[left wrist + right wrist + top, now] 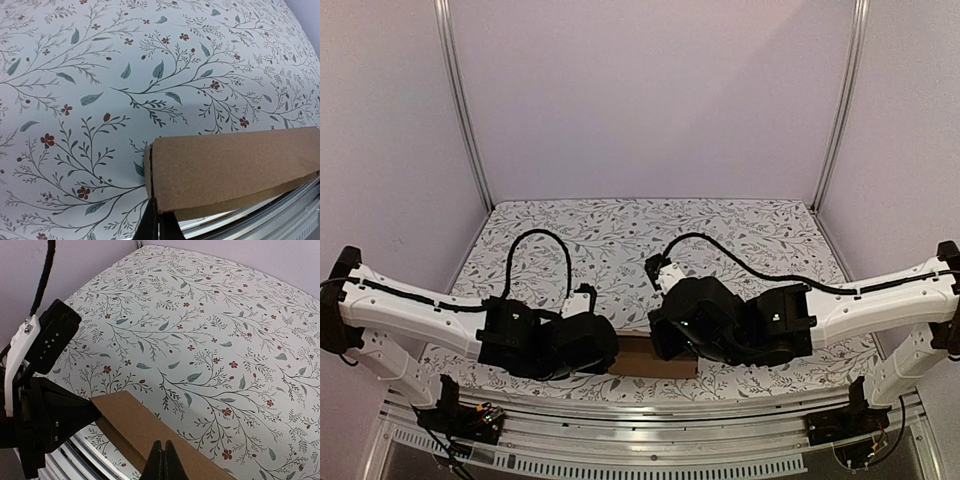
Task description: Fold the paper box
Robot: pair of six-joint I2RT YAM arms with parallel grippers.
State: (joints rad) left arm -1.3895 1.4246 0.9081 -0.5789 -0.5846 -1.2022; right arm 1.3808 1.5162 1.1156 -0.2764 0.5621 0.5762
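Brown cardboard, plain and unprinted: the paper box is recorded as a flattened oblong carton lying at the near edge of the table, on the floral-printed tablecloth, with its near long side just short of the metal edge rail. It sits between the two wrists. In the left wrist view an upper panel is seen over a second cardboard layer, with a narrow wedge of gap opening toward the right, so the layers are not lying flush. The left gripper is placed at the carton's left near corner, fingers pressed together with no gap showing. The right gripper is likewise drawn together over the carton's top panel. Whether a cardboard layer is nipped in either claw cannot be told. The step in hand is judged to be a late one — panels already folded over, with the remaining loose layer to be closed or tucked. The next move is judged to call for one end to be steadied while the other layer is pressed down along its crease, with care that the carton is not pushed off the table edge. No brand, label or writing is found on the carton; small white lettering is noted on the left gripper's black housing, too small to be read with confidence.
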